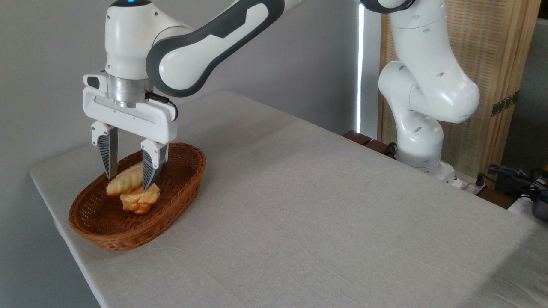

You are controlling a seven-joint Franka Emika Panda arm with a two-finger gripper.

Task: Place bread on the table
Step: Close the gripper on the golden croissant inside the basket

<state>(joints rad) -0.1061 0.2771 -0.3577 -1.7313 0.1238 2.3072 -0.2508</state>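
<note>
Bread (125, 181) is the item to be moved, but the description runs from the largest thing to the smallest.

The bench (325, 205) carries everything. Its light grey-beige cloth lies flat, and the wide area to the right of the basket is bare, so it appears suitable as a set-down zone.

The arm (428, 85) rises from its base at the far right corner and reaches across the bench, with the wrist pointing down at a slight tilt. This steep attitude suits a pick from above into an open container.

The basket (180, 188) is a brown oval of wicker near the left end of the bench. It holds two items that lie touching.

The gripper (129, 182) hangs inside the basket with its fingers spread, one on either side of the loaf. The left fingertip appears just beside the loaf's edge; the right fingertip overlaps the loaf in this view. The fingers are not pressed onto the loaf, so it is judged not yet held.

The bread lies slanted along the basket's length, its upper end toward the far wall, its long front side resting against the roll.

The roll (139, 200), small and lumpy, sits just in front of the right fingertip. It is the nearest obstacle: a closing finger may nudge it. The basket wall must also be cleared on lifting.
</note>
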